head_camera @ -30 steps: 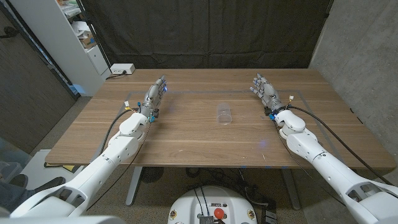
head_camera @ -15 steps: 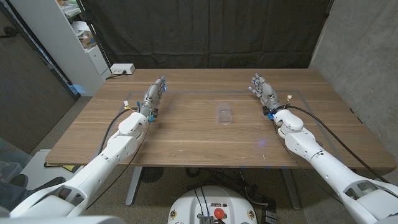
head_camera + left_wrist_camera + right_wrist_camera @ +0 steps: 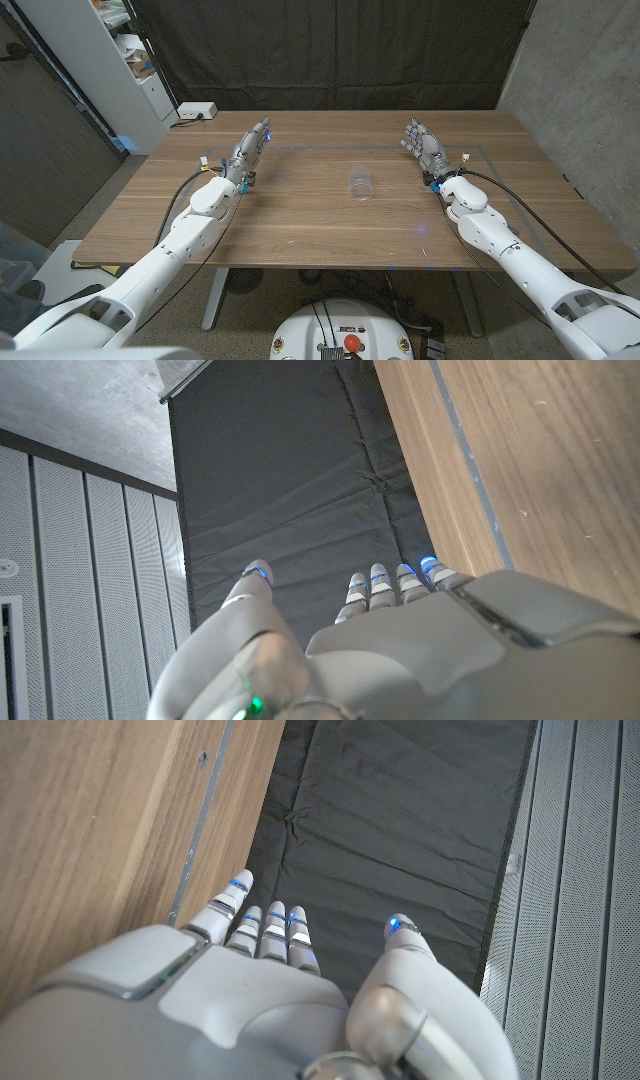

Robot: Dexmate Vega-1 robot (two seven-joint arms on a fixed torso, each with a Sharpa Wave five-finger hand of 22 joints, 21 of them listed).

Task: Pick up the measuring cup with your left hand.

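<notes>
While both arms are extended over the wooden surface (image 3: 300, 215), the measuring cup (image 3: 359, 183), a clear tumbler-shaped vessel, is seen standing upside down near the middle of the surface, somewhat closer to the far edge than to the near edge, and well apart from either hand. The left hand (image 3: 250, 152) is shown toward the far left corner, with its fingers (image 3: 262, 131) released, extended and pointed at the far edge; nothing is grasped by it. In the left wrist view the same hand (image 3: 400, 650) is seen from behind, the fingers (image 3: 378, 585) straight and slightly parted, the thumb held aside, and the edge of the surface (image 3: 520, 470) running beside them against a black curtain (image 3: 290, 490). The right hand (image 3: 427, 150) is shown toward the far right corner, likewise released, with its fingers (image 3: 412, 131) spread and nothing held. In the right wrist view that hand (image 3: 250, 1010) is seen with the fingers (image 3: 270, 925) extended side by side and the thumb set apart, next to the edge of the surface (image 3: 110, 830). A white box (image 3: 195, 111) is seen on the far left corner, and a white shelf unit (image 3: 105, 60) stands to the left of the surface.
</notes>
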